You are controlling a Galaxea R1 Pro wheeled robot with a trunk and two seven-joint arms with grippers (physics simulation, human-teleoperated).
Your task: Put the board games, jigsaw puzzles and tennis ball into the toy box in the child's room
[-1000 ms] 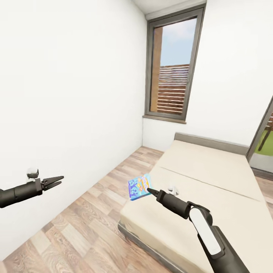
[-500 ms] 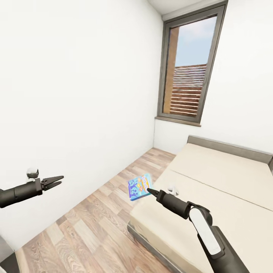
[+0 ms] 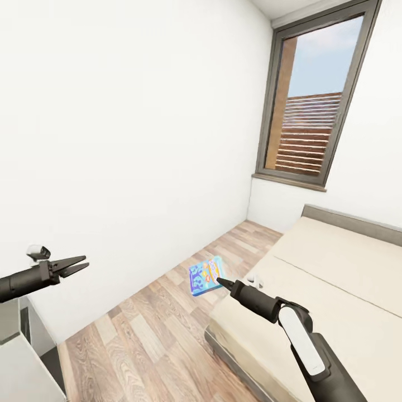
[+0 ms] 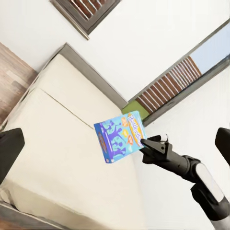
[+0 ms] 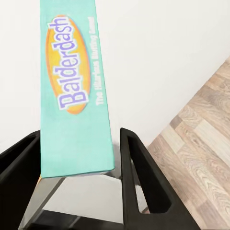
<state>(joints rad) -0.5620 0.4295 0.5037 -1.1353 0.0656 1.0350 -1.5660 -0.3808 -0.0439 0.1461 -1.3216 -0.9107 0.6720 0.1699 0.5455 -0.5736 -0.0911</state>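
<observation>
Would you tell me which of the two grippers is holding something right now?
The right gripper: it is shut on the blue board game, while the left gripper is open with nothing between its fingers.

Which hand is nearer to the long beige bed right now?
The right. The right hand, shut on the small blue board game box, hangs by the bed's near corner; the left hand is across the wood floor, near the wall.

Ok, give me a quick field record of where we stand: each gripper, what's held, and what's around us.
right gripper: shut on the small blue "Balderdash" board game box, held in the air over the wood-plank floor
left gripper: open, holding nothing
bed with beige mattress cover: at the robot's right, beside the held box
pale grey desk top: corner at the robot's near left
grey-framed window: ahead, above the bed's headboard
</observation>
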